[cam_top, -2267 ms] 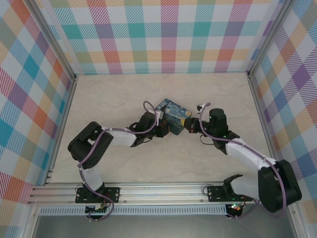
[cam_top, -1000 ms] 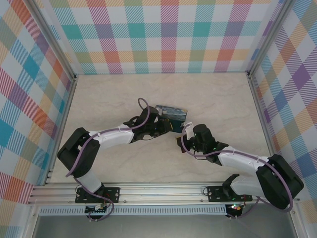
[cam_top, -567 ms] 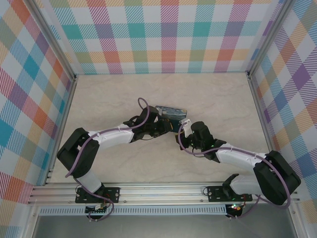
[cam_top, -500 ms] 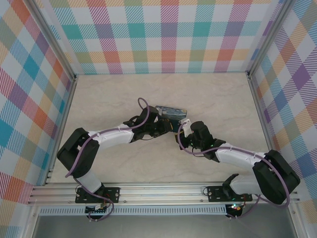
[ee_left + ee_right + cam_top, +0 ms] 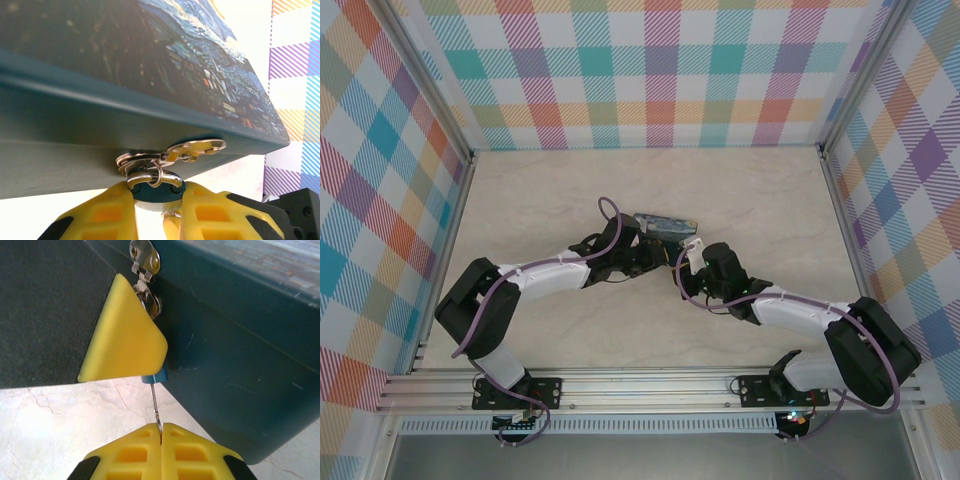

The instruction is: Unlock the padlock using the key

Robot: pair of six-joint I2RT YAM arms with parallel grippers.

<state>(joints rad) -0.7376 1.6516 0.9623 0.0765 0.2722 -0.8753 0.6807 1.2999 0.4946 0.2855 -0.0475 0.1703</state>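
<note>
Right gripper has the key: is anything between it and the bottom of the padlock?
Nothing visible does. The key runs straight from the shut right gripper up to the underside of the padlock. The left gripper clamps the padlock's sides, not its underside. Whether the tip is already inside cannot be told.

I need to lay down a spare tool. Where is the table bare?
Bare: the far strip between tin and back wall, and the stretches beside both side walls. Crowded: the middle, where left gripper and right gripper meet.
</note>
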